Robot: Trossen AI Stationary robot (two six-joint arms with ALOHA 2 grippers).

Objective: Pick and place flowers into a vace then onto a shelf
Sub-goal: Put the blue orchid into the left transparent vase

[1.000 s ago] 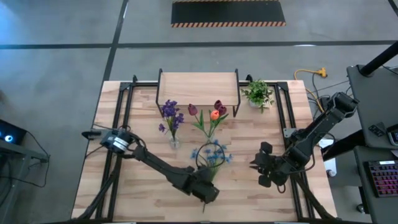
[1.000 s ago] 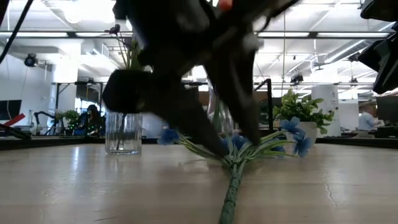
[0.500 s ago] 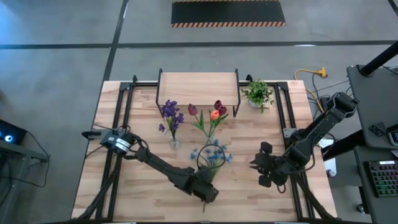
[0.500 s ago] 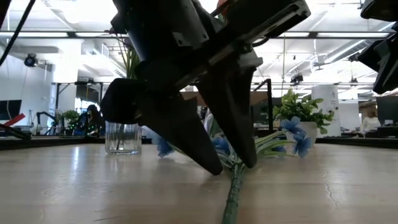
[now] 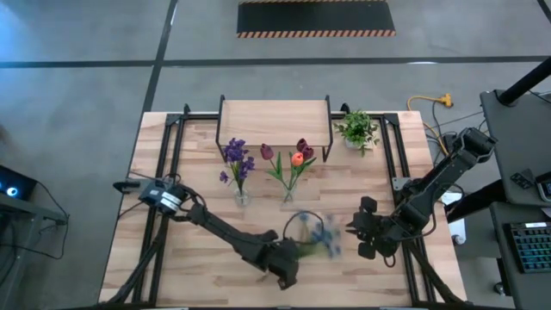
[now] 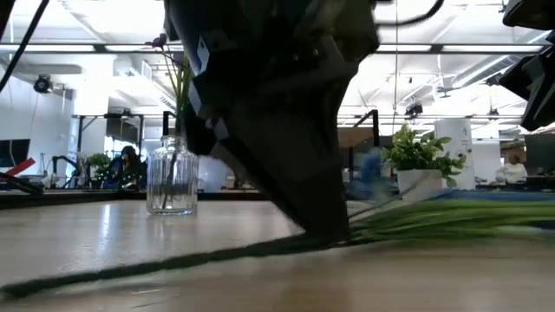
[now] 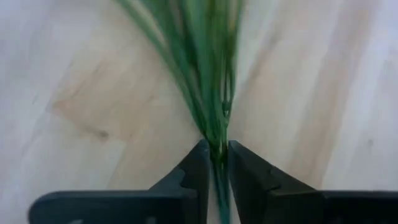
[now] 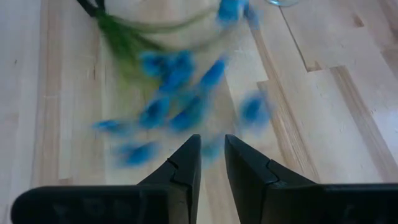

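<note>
The blue-bloomed flower lies low over the table's near middle, its blooms blurred and pointing at my right gripper. My left gripper is shut on its green stem. My right gripper, slightly open, hovers just right of the blooms and touches nothing. The purple flower stands in a glass vase. Tulips and an orange bud stand in a second vase. The shelf sits at the far edge. My left gripper pinches the blue flower's stem between both fingers, just below where the leaves fan out. It comes slanting down from above, fingers across the stem. The flower lies about level, its bare stem end trailing near the tabletop.
A leafy potted plant stands right of the shelf. Black frame rails run along both sides of the table. Bare wood lies on the near left and between the vases and the near edge.
My left gripper has shut on the blue flower's stem and turned. The flower has swung about: its blooms, which pointed toward the far edge and the vases, now point toward the table's right, at my right gripper. The stem now lies crosswise in the low view.
</note>
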